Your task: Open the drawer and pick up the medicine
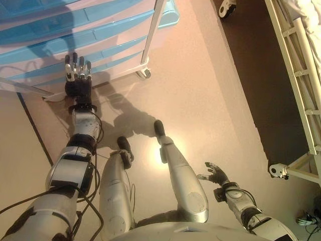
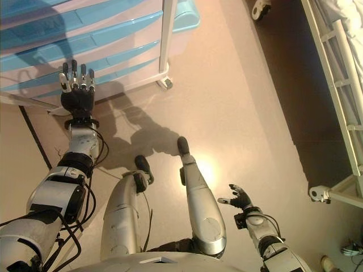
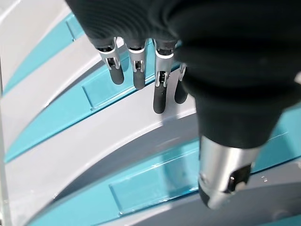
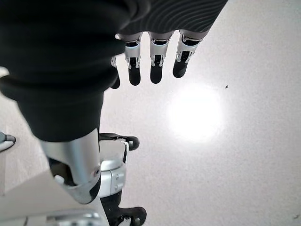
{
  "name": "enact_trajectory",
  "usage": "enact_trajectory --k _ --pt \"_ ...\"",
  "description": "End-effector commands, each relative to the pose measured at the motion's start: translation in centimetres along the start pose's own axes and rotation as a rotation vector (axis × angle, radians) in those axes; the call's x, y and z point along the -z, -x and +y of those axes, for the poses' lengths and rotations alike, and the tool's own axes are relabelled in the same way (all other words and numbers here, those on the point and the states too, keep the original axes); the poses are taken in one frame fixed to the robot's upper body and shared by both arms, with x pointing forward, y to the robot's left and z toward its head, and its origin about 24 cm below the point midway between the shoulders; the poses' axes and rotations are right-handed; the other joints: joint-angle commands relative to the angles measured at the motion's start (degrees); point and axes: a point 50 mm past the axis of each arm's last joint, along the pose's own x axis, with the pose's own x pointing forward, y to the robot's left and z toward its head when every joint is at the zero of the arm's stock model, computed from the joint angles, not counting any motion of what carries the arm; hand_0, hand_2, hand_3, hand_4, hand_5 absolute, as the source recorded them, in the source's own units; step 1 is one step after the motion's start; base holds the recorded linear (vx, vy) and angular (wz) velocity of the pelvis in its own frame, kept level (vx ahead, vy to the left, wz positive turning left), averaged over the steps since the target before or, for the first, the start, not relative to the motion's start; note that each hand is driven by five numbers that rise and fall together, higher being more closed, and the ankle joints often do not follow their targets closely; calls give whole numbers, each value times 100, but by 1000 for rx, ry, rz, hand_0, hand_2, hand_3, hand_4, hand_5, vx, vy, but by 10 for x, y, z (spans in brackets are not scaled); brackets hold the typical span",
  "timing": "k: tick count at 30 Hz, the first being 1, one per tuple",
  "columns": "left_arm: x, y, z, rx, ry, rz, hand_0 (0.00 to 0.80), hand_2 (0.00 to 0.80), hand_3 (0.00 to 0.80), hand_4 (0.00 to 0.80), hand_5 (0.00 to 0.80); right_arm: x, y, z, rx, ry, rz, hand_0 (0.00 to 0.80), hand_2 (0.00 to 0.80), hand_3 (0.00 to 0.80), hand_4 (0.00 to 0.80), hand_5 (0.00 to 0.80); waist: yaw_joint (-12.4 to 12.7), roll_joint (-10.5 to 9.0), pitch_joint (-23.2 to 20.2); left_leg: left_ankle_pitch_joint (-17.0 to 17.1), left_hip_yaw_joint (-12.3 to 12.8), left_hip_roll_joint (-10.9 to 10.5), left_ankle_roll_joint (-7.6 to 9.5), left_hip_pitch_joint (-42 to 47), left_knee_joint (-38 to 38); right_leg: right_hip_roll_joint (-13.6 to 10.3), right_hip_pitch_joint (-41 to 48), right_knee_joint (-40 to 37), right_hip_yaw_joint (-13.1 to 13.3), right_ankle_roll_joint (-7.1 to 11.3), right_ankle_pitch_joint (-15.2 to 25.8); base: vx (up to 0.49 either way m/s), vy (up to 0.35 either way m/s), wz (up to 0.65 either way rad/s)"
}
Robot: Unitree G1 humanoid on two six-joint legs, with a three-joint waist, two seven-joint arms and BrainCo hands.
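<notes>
A white drawer cabinet (image 1: 95,37) with translucent blue drawer fronts stands on wheels at the upper left; it also shows in the right eye view (image 2: 96,39). All its drawers look closed. My left hand (image 1: 77,75) is open, its fingers straight and reaching up at the lower drawers. In the left wrist view its fingers (image 3: 136,70) hang just in front of a blue drawer front (image 3: 117,89), with another drawer handle (image 3: 155,183) below. My right hand (image 1: 216,174) is open and idle low at the right, over bare floor (image 4: 225,141). No medicine is visible.
A white bed frame (image 1: 301,85) on casters (image 1: 277,170) runs along the right edge over dark flooring. The cabinet's caster (image 1: 144,73) sits at its lower right corner. Beige floor (image 1: 200,100) lies between the cabinet and the bed.
</notes>
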Motion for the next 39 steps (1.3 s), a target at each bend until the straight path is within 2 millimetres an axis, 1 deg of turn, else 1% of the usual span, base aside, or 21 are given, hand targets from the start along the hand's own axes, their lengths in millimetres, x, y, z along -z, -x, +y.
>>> enact_trajectory --k 1,4,8,12,16,17,19,20,21,29,33,34,35,39 --pt "-82 -78 -148 657 32 -321 0 0 0 0 0 20 11 0 -17 31 38 0 0 0 0 0 125 10 -250 -656 -79 -279 -24 450 -239 106 236 -231 -137 -189 27 0 0 0" --pt "-79 -75 -162 768 52 -291 0 0 0 0 0 19 11 2 -27 41 37 0 0 0 0 0 159 20 -244 -619 -90 -295 -23 537 -359 119 297 -281 -137 -192 28 0 -11 1" --pt "-71 -71 -180 886 18 -235 0 0 0 0 0 19 10 3 -39 56 43 0 0 0 0 0 218 53 -246 -547 -107 -332 -18 698 -545 132 436 -364 -143 -208 22 1 -13 2" --pt "-70 -68 -191 938 16 -208 0 0 0 0 0 20 11 2 -41 64 52 0 0 0 0 0 275 101 -276 -464 -136 -368 -16 858 -723 133 595 -418 -149 -214 -4 19 -32 6" --pt "-73 -70 -202 957 1 -190 0 0 0 0 0 23 12 5 -46 57 60 0 0 0 0 0 323 113 -352 -395 -171 -400 -13 1040 -895 124 790 -503 -173 -213 -30 61 -46 11" --pt "-74 -70 -205 960 -4 -185 0 0 0 0 0 23 12 6 -50 55 61 0 0 0 0 0 328 92 -378 -347 -168 -413 -17 1078 -961 105 834 -552 -180 -213 -11 49 -42 11" --pt "-75 -71 -208 963 -17 -172 0 0 0 0 0 25 13 8 -56 58 69 0 0 0 0 0 357 94 -441 -308 -178 -436 -23 1180 -1078 90 942 -630 -195 -203 -13 24 -55 16" --pt "-76 -71 -209 964 -20 -165 0 0 0 0 0 26 13 9 -57 57 72 0 0 0 0 0 344 44 -436 -140 -94 -449 -20 1173 -1121 45 952 -681 -210 -225 106 -4 -58 21" --pt "-75 -71 -209 962 -29 -154 0 0 0 0 0 26 13 10 -60 60 77 0 0 0 0 0 354 50 -463 -115 -98 -461 -30 1223 -1174 29 1009 -711 -216 -222 100 -20 -44 14" --pt "-69 -72 -207 921 -60 -83 0 0 0 0 0 34 16 11 -63 67 103 0 0 0 0 0 415 133 -623 31 -123 -538 -42 1555 -1536 -44 1337 -826 -279 -216 39 78 9 2" --pt "-66 -73 -205 908 -58 -55 0 0 0 0 0 37 18 12 -71 73 113 0 0 0 0 0 420 125 -669 46 -152 -568 -45 1625 -1584 -50 1426 -844 -275 -207 17 66 -3 4" --pt "-65 -73 -205 921 -53 -52 631 631 631 631 631 38 18 13 -72 75 115 0 0 0 0 0 416 122 -664 43 -153 -564 -41 1625 -1569 -48 1431 -827 -266 -212 8 48 2 3" --pt "-64 -72 -206 935 -44 -49 800 800 800 800 800 38 19 13 -72 77 116 0 0 0 0 0 416 119 -662 38 -156 -572 -35 1623 -1554 -44 1439 -822 -262 -217 2 42 5 4" --pt "-55 -68 -210 991 -20 -21 800 800 800 800 800 37 18 14 -84 100 112 0 0 0 0 0 433 107 -618 57 -193 -573 -40 1565 -1539 -3 1406 -790 -225 -247 -15 6 5 2"
